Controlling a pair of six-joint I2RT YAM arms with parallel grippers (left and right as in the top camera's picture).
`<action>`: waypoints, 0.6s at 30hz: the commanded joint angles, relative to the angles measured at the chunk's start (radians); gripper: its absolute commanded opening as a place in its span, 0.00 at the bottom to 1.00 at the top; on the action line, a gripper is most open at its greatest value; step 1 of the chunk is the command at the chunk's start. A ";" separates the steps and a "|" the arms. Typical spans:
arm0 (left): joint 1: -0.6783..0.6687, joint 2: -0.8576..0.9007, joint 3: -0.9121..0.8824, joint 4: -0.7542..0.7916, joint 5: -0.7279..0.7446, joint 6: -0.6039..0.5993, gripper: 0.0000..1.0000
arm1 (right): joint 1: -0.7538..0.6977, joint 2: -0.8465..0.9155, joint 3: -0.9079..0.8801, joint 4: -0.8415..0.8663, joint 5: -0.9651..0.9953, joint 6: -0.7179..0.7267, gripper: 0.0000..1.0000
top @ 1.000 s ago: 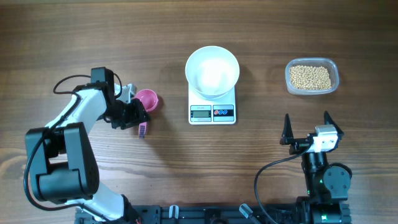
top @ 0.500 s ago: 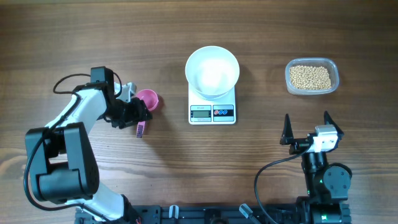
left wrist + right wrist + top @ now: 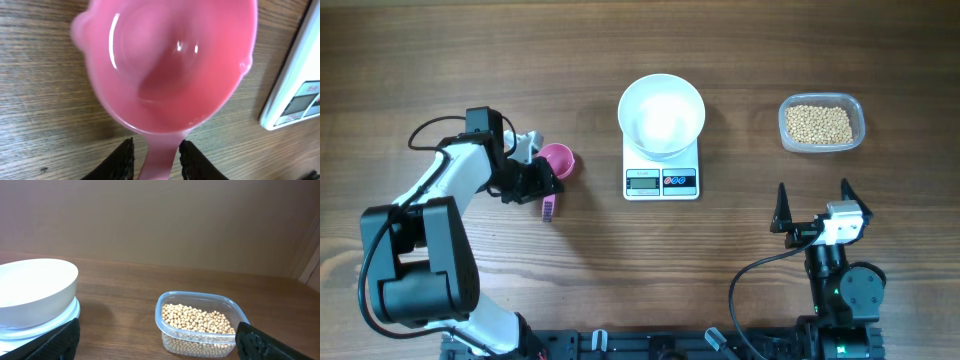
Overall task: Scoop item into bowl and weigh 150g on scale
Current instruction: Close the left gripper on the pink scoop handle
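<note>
Many beans [image 3: 197, 320] lie in a tub [image 3: 161, 326] ahead of the wide-open right end effector [image 3: 813, 190] — well apart.

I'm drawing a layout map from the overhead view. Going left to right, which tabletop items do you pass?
pink scoop → white bowl standing on the scale → clear tub of beans

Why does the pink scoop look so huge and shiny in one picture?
Left wrist view: the camera sits very close to the pink scoop, so it fills the frame, slightly soft, with white glints of light. Overhead view: it looks small and sharp.
</note>
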State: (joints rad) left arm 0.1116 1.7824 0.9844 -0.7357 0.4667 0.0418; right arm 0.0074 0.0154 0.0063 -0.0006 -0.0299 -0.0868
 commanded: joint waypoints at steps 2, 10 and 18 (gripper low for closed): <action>0.005 0.006 -0.007 -0.008 0.035 0.033 0.26 | -0.006 -0.006 -0.001 0.003 -0.005 0.000 1.00; 0.005 0.006 -0.007 -0.016 0.035 0.032 0.20 | -0.006 -0.006 -0.001 0.003 -0.005 0.001 1.00; 0.005 0.005 -0.007 -0.016 0.064 0.032 0.12 | -0.006 -0.006 -0.001 0.003 -0.005 0.000 1.00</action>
State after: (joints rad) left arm 0.1116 1.7824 0.9844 -0.7513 0.4858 0.0528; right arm 0.0074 0.0154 0.0063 -0.0006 -0.0299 -0.0868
